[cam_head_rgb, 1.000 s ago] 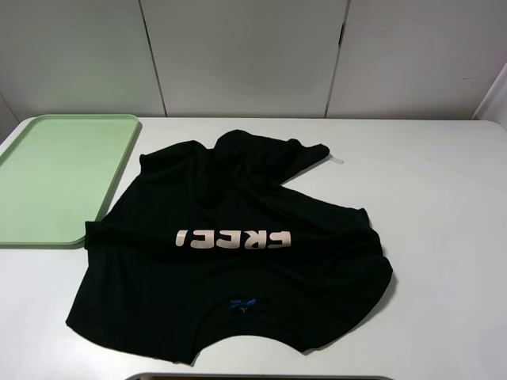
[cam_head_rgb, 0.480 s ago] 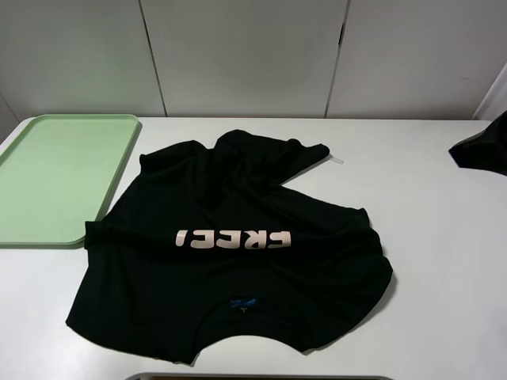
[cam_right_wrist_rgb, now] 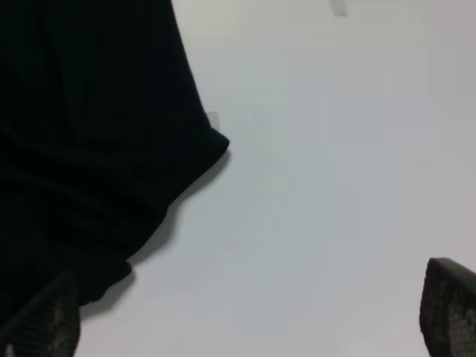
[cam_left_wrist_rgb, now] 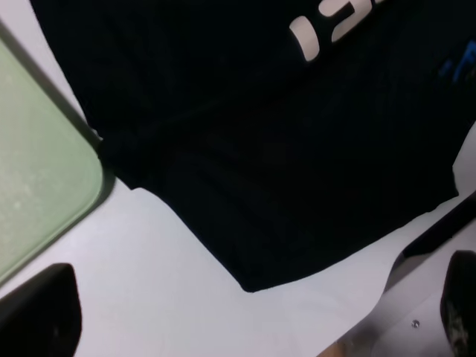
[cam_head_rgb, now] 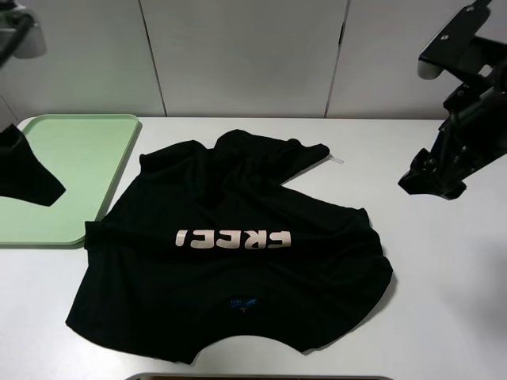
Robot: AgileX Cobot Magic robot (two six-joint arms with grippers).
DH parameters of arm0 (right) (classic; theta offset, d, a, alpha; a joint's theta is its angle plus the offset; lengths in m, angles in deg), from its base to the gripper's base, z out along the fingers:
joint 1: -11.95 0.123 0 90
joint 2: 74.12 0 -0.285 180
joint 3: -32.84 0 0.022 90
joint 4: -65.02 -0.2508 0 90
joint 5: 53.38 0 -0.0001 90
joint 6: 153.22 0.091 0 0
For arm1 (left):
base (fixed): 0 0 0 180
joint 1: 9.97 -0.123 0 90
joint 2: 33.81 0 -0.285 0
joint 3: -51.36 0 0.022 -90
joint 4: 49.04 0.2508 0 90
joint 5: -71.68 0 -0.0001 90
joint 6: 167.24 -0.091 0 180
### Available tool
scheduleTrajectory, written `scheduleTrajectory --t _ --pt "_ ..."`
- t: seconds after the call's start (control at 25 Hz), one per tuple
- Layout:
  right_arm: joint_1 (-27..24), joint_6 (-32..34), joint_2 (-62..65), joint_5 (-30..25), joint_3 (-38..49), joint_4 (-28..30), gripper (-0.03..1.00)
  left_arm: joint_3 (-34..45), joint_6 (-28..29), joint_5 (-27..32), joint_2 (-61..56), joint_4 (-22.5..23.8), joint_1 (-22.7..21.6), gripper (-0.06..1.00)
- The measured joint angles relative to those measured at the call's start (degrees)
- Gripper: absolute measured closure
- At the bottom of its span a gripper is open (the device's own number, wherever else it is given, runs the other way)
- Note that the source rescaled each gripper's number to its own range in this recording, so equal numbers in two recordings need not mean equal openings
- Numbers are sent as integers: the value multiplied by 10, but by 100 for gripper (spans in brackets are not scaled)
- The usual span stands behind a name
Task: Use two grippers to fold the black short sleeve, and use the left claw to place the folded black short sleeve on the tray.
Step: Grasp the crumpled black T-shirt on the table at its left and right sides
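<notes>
The black short sleeve (cam_head_rgb: 238, 269) lies spread and rumpled on the white table, with white "FREE!" lettering upside down across its middle. The green tray (cam_head_rgb: 79, 150) sits at the far left, its near corner touching the shirt's sleeve. My left gripper (cam_head_rgb: 32, 178) hangs above the tray's near part, left of the shirt. In the left wrist view it (cam_left_wrist_rgb: 249, 312) is open and empty over the shirt's edge (cam_left_wrist_rgb: 260, 149) and the tray corner (cam_left_wrist_rgb: 37, 171). My right gripper (cam_head_rgb: 434, 178) hovers right of the shirt. In the right wrist view it (cam_right_wrist_rgb: 245, 312) is open and empty beside the shirt's edge (cam_right_wrist_rgb: 82, 149).
A small pale scrap (cam_head_rgb: 337, 160) lies on the table by the shirt's far sleeve tip. Bare white table (cam_head_rgb: 444, 261) spreads right of the shirt. White wall panels stand behind. A grey edge (cam_head_rgb: 253, 377) shows at the front of the table.
Both arms have come into view: the left over the tray from the left side, the right from the right edge inward. The shirt and tray have not moved.
</notes>
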Motion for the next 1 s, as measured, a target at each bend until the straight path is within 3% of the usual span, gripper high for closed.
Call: scheduleTrajectory --t 0.48,0.8,1.0 --pt "0 -26 -130 5 0 0 -3 0 -8 -15 77 0 0 -1" --pt "1 -136 -167 19 0 -31 -3 0 -14 -15 79 0 0 -1" --pt "42 -247 -189 28 0 -73 -3 0 -14 -15 80 -1 0 -1"
